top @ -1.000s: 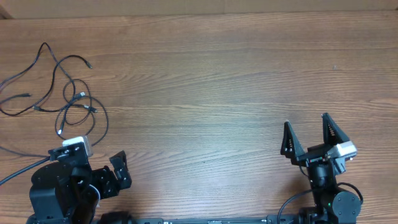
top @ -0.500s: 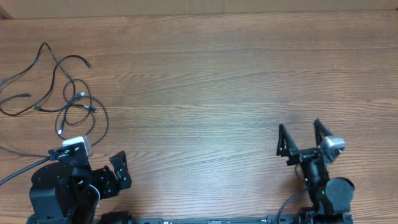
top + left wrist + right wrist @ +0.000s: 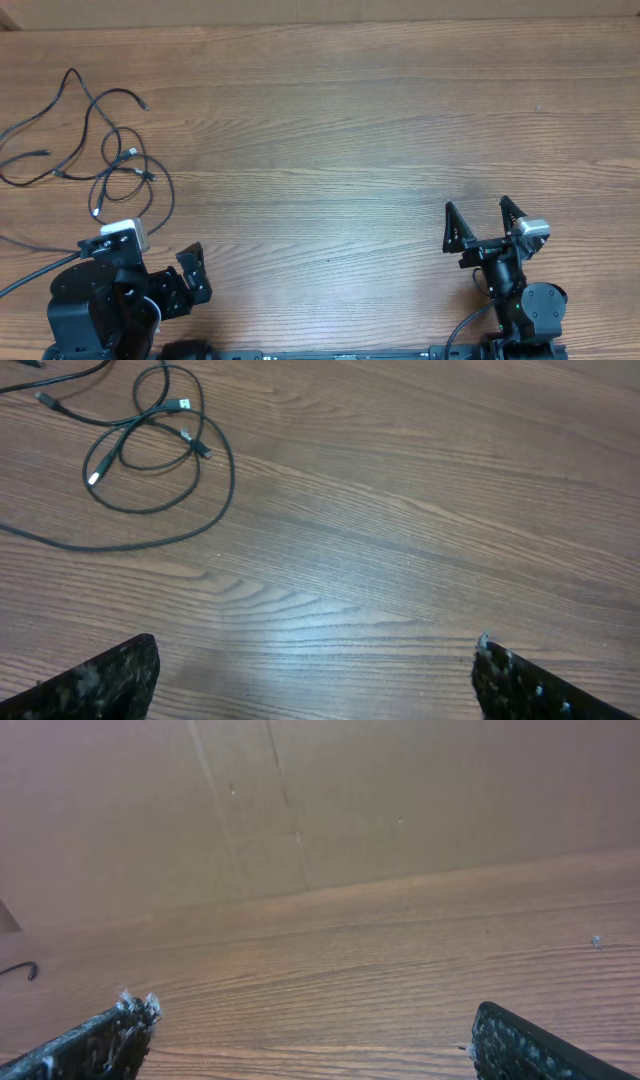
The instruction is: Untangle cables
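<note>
Wood-grain table (image 3: 330,130), overhead view: the cables (image 3: 130,170) lie in a loose overlapping heap at the far-left part of the table, their loops and strands running mostly away from the robot, with some strands trailing off the left edge. The left gripper (image 3: 158,265) sits at the near-left edge just short of the heap, wide open and holding nothing. The right gripper (image 3: 478,215) is near the right edge, well apart from the heap, with its jaws spread and empty. Left wrist view: the cables (image 3: 183,406) show ahead and to the upper left of the left gripper (image 3: 312,660), with bare wood between its two fingertips. Right wrist view: the right gripper (image 3: 308,1020) faces bare table and a brown back wall (image 3: 300,800); a small dark curl at the left edge may be a cable end, but I cannot tell. Judgement: the left arm is plainly nearer, and reaching the heap calls for a move forward and slightly left.
</note>
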`<state>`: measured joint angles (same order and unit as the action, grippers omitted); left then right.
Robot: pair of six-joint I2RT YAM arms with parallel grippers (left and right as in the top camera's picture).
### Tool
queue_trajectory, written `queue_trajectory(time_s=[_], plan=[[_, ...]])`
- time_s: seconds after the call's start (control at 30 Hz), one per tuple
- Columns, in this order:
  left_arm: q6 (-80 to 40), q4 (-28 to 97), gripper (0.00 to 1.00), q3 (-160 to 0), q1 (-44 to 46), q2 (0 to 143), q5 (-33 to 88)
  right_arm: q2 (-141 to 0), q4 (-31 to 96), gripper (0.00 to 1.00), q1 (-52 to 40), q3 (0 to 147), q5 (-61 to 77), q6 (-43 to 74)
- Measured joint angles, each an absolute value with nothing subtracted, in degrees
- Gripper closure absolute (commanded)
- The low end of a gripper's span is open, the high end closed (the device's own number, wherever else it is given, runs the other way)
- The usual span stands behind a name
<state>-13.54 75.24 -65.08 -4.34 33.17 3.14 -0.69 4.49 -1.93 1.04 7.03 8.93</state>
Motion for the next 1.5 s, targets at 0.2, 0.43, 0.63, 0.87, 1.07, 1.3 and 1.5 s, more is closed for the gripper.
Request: queue_trajectory(time_s=[0.2,0.43,0.63,0.87,1.07,1.3,1.5], plan=[[-13.54,75.24,0.00,-65.08,-4.34,33.17,3.14,-0.69,4.47,0.00,-1.93,1.04,7.01,8.91],[-13.54,75.24,0.00,-65.08,-4.34,33.17,3.14,-0.69,4.49,0.00,-1.93,1.04,7.03,8.91],[-13.54,75.24,0.01,-65.08,-4.34,33.17,3.14,-0.69,4.49,0.00,-1.93,1.04,7.03,8.93],[-13.54,75.24,0.00,-65.08,-4.34,33.17,3.14,-0.69,4.47,0.00,-1.93,1.04,7.01,8.95],[-13.54,75.24,0.00,-65.08,-4.34,33.17,3.14,-0.69,4.47,0.00,-1.93,1.04,7.03,8.91],[-13.52,74.19,0.00,-64.31,-4.34,32.95,3.14,-0.69,4.47,0.00,-1.93,1.04,7.01,8.91],[-13.52,58.22,0.01,-53.76,-4.34,27.77,3.18,-0.69,4.49,0.00,-1.96,1.04,7.03,8.93]])
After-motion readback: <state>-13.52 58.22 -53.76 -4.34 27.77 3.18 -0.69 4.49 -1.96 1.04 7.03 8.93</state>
